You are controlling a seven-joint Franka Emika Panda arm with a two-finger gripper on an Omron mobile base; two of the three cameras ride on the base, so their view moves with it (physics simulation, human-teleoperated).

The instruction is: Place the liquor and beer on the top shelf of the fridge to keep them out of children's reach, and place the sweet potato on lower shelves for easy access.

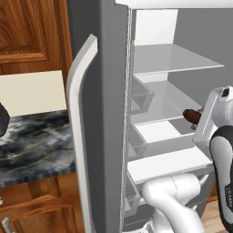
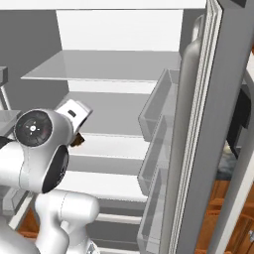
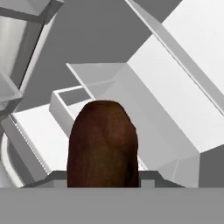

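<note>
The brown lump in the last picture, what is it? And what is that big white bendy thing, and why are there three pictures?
The white bendy thing is a robot arm. Two pictures come from cameras riding behind it, one on each side. The last comes from a camera on its hand. The brown lump is a sweet potato, held in the robot's gripper. In front stands an open fridge, with its door swung out. The arm is reaching inside, beside a lower white shelf. The top shelf higher up is bare.
</note>
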